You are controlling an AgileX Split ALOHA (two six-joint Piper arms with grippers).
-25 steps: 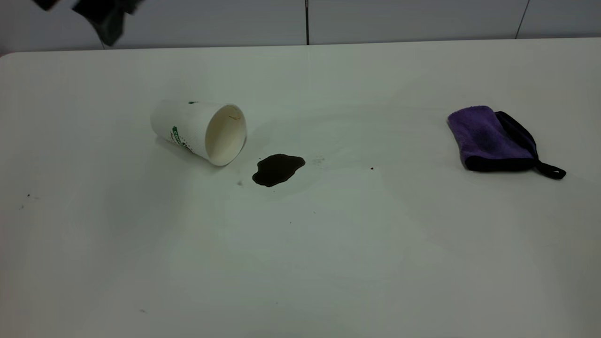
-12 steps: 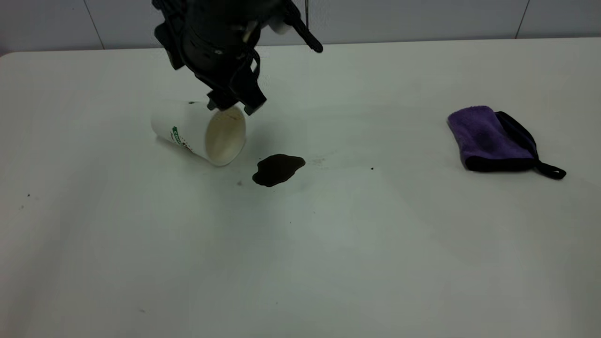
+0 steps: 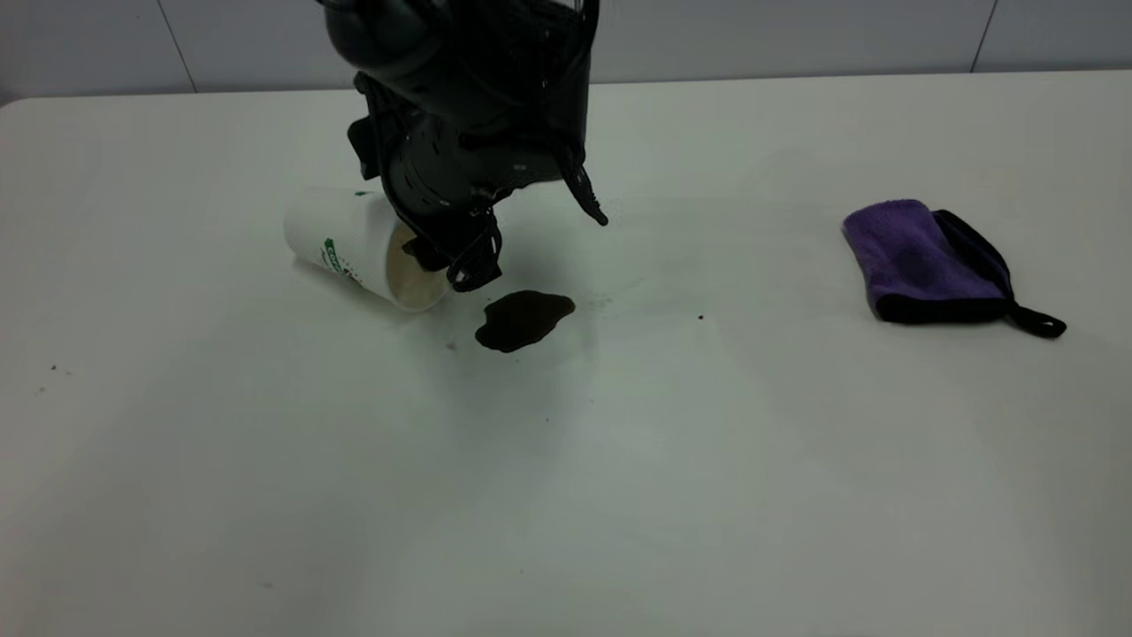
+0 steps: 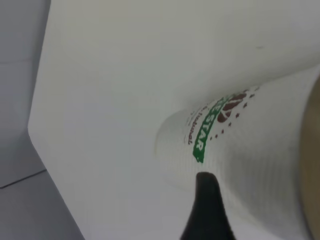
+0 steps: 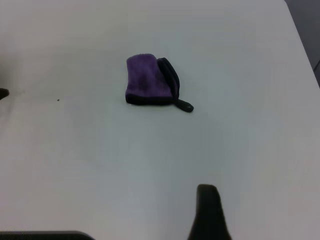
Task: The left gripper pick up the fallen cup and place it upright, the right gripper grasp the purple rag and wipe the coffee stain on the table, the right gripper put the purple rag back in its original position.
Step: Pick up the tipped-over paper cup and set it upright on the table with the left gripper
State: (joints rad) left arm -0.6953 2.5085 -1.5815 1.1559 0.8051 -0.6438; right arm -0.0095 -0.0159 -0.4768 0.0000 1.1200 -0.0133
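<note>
The fallen cup [image 3: 349, 243] lies on its side on the table [image 3: 619, 460], its mouth facing the coffee stain [image 3: 523, 319]. My left gripper [image 3: 447, 264] is down at the cup's mouth, open, with the rim between its fingers. In the left wrist view one finger [image 4: 207, 205] rests along the cup's outer wall [image 4: 260, 145], below the green logo. The purple rag [image 3: 920, 261] lies flat at the right, and it also shows in the right wrist view [image 5: 147, 80]. My right gripper is outside the exterior view, well back from the rag; one black finger [image 5: 207, 212] shows, with nothing in it.
The left arm's black body [image 3: 469, 106] hangs over the back of the cup and hides part of it. The stain lies just to the right of the cup's mouth. The table's back edge [image 3: 796, 78] meets a grey wall. Tiny dark specks [image 3: 700, 317] dot the tabletop.
My left arm came in from the upper left and dropped onto the cup's mouth. The cup, stain and rag have not moved.
</note>
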